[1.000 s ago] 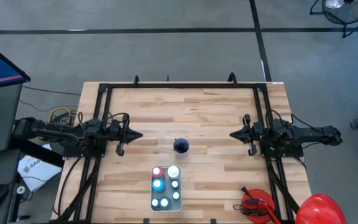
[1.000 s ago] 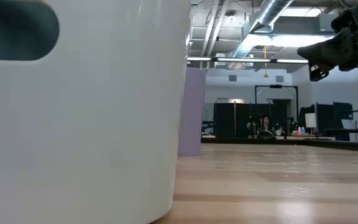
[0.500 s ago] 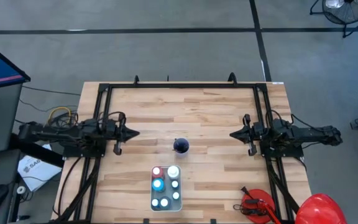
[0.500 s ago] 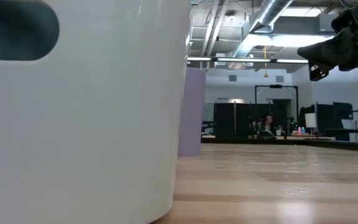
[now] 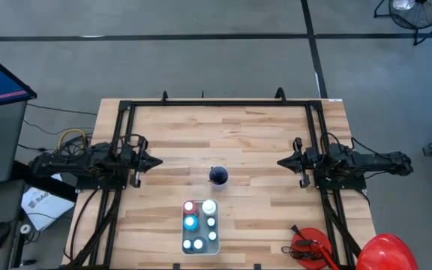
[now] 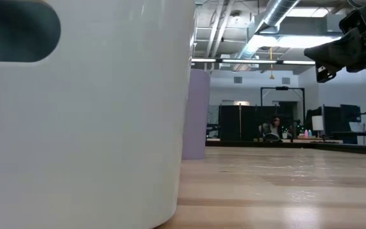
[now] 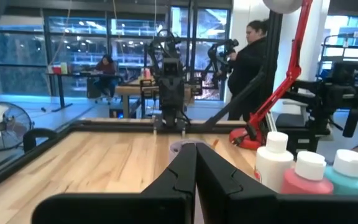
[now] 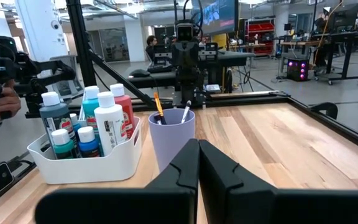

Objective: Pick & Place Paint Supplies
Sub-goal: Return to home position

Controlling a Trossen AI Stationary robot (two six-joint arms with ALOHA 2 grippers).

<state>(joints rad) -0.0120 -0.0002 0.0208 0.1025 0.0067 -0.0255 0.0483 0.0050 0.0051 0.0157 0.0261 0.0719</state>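
Both sets of jaws are pressed together on nothing: the left gripper [image 5: 157, 162] hangs over the left side of the table [image 5: 261, 135] and the right gripper [image 5: 280, 162] over its right, tips pointing at each other across the wood. Between them stands the violet cup [image 5: 217, 176] with brushes [image 8: 159, 109] poking out, and near it, toward the front edge, the white bin [image 8: 92, 169] holds the paint bottles [image 8: 110, 127], upright, white caps up.
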